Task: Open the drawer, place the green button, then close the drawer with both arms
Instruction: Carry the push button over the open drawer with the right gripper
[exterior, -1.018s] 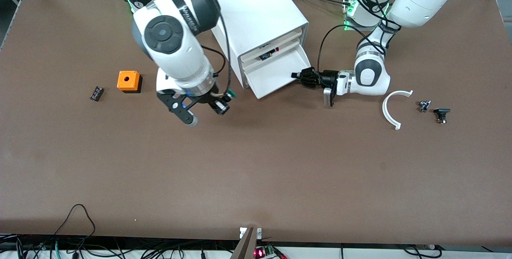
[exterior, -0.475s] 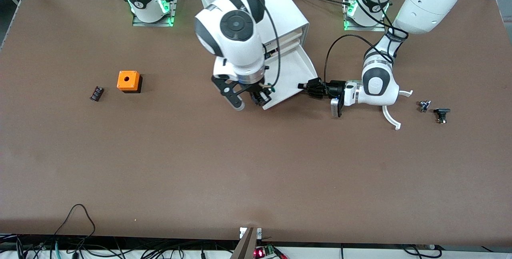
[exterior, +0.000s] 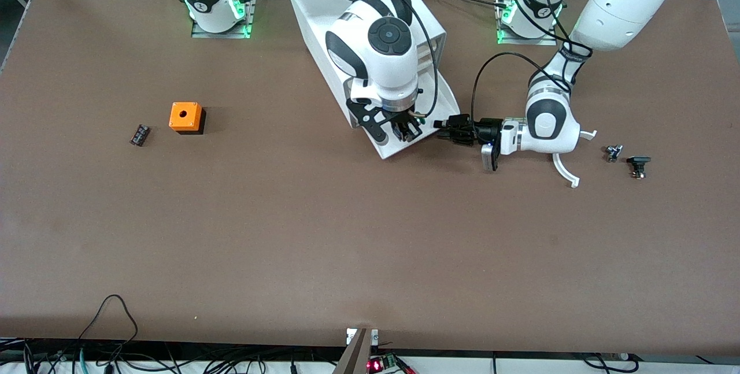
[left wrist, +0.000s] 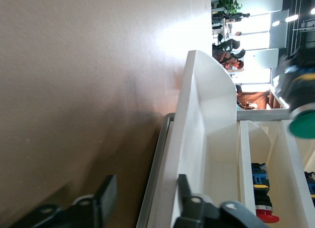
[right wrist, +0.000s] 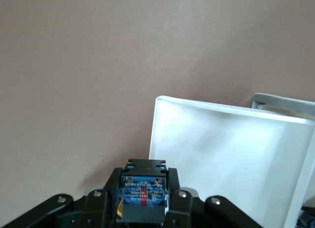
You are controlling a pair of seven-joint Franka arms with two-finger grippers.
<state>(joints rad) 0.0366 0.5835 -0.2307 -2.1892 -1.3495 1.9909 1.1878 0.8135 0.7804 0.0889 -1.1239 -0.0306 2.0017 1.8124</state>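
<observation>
The white cabinet [exterior: 315, 10] stands between the arms' bases. Its drawer [exterior: 395, 149] is pulled out toward the front camera. My right gripper [exterior: 400, 130] hangs over the open drawer and is shut on the button [right wrist: 142, 191], whose blue base faces the right wrist camera. The drawer's tray [right wrist: 221, 149] lies just past it. The left wrist view shows the button's green cap [left wrist: 301, 124] over the tray. My left gripper [exterior: 446, 126] is at the drawer's front wall [left wrist: 197, 139], at the left arm's end. Its fingers [left wrist: 106, 203] are apart, one outside and one inside that wall.
An orange cube [exterior: 186, 117] and a small black part [exterior: 139, 134] lie toward the right arm's end. A white curved piece [exterior: 563, 161] and two small dark parts [exterior: 613, 152] [exterior: 637, 165] lie by the left arm. A black and red part [left wrist: 261, 201] sits in the drawer above.
My right arm has carried the button from over the bare table to over the open drawer. My left gripper has drawn the drawer farther out toward the front camera.
</observation>
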